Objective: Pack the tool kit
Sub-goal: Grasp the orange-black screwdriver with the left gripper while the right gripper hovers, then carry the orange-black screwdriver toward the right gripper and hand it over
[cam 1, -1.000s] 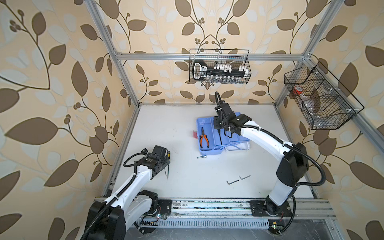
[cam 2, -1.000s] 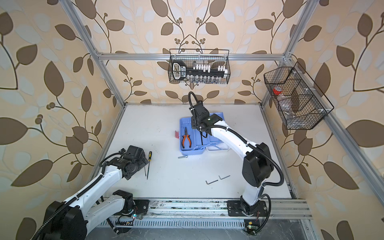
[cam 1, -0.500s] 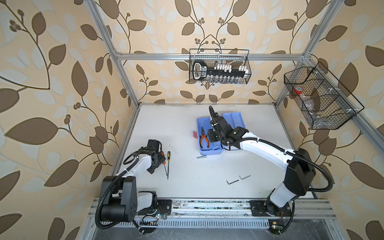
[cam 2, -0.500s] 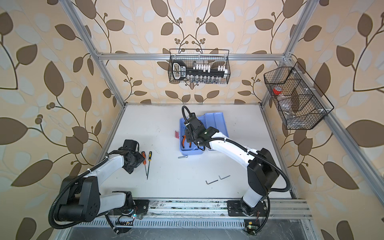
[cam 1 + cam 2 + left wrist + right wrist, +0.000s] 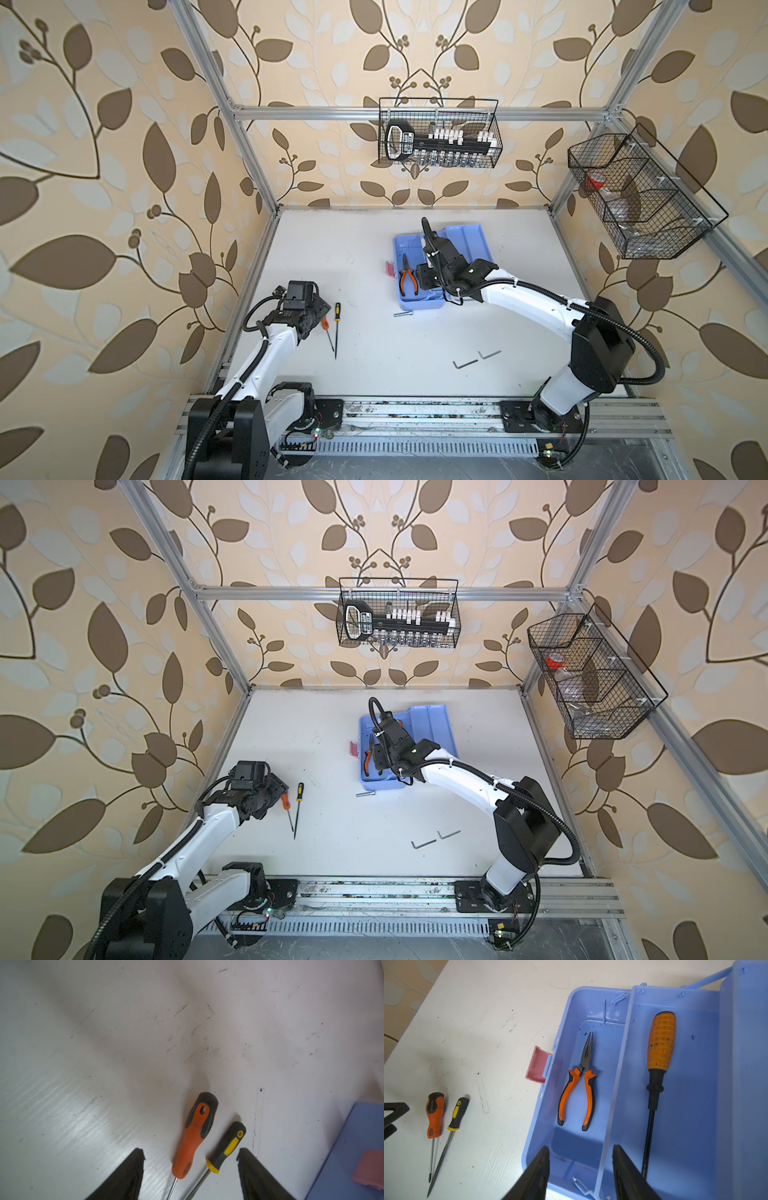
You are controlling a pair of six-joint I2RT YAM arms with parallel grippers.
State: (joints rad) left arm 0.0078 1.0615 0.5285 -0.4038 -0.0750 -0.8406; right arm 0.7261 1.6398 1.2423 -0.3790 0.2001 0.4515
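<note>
The left gripper [image 5: 190, 1153], released, is straddling both screwdrivers [image 5: 195, 1132], risking a double grab; the right gripper [image 5: 581, 1155], released, is hovering over the tool kit [image 5: 695, 1105].

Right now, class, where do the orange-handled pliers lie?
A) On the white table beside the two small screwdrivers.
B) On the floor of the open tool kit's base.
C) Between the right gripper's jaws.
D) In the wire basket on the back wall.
B: the pliers lie flat on the bare floor of the tool kit, next to the tray holding the large screwdriver.
</note>
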